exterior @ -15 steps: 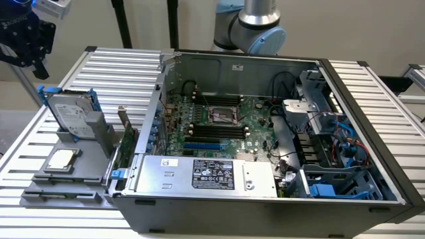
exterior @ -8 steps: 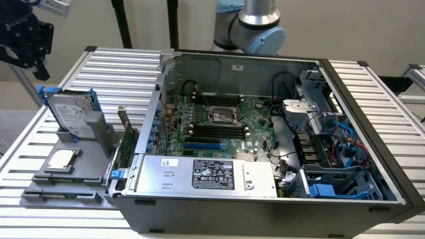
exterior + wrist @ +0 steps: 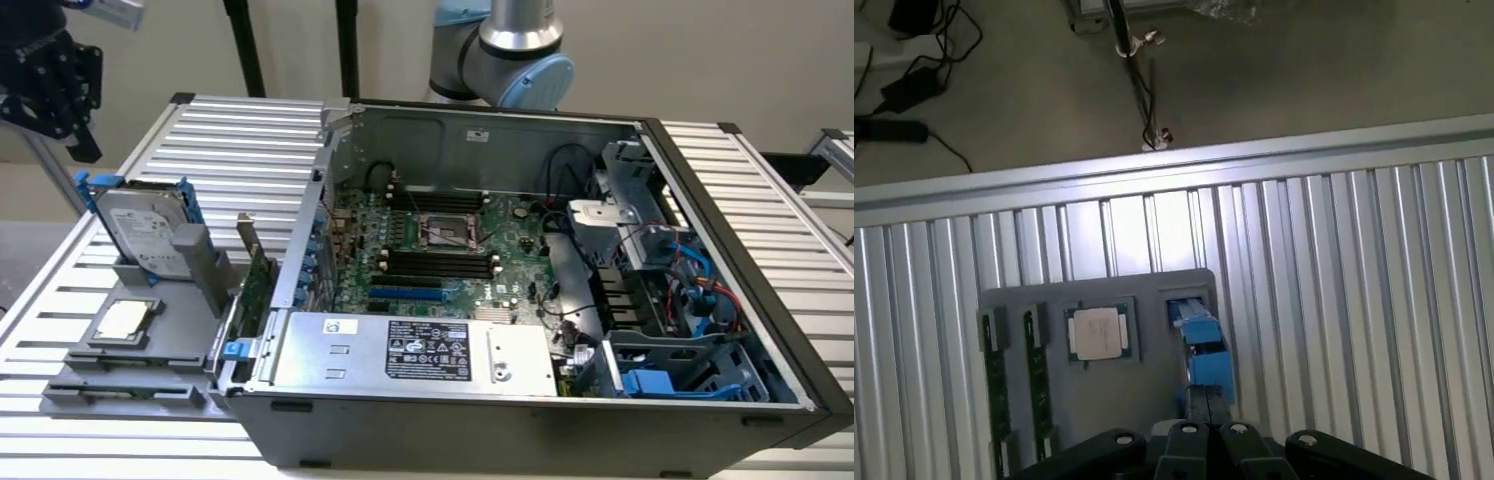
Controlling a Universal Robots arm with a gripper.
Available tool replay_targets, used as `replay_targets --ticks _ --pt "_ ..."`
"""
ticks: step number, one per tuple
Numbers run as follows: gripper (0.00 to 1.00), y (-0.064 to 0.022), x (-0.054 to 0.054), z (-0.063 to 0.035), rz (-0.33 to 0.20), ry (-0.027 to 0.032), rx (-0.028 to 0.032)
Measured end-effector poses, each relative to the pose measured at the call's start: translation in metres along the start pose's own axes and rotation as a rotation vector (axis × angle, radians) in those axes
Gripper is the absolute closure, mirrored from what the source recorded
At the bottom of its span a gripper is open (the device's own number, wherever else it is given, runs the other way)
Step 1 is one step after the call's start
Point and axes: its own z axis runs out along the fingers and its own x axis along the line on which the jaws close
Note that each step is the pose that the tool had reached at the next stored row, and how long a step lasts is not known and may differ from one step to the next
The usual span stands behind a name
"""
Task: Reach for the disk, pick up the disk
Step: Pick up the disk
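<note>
The disk (image 3: 140, 232), a rectangular silver-grey metal hard drive with a white label in a blue plastic carrier, stands on edge in the grey plastic fixture tray (image 3: 180, 345). The tray sits by the ribbed metal table's (image 3: 54, 330) edge on the exterior view's left, and a small square silver chip (image 3: 123, 320) lies in it. My gripper (image 3: 1207, 410) hangs above the disk, apart from it, jaws clenched on nothing. Judged stiff, dense, smooth-faced and shock-shy: pinch across both flat faces near the upper edge and lift straight.
</note>
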Motion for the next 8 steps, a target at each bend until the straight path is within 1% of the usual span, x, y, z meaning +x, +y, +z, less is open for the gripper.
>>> replay_targets --ticks 5,8 --pt "0.89 -0.0012 -0.0002 0.0001 -0.040 0.0007 0.0004" --pt "0.89 -0.0013 -0.0007 0.0001 -0.047 0.0008 0.0005"
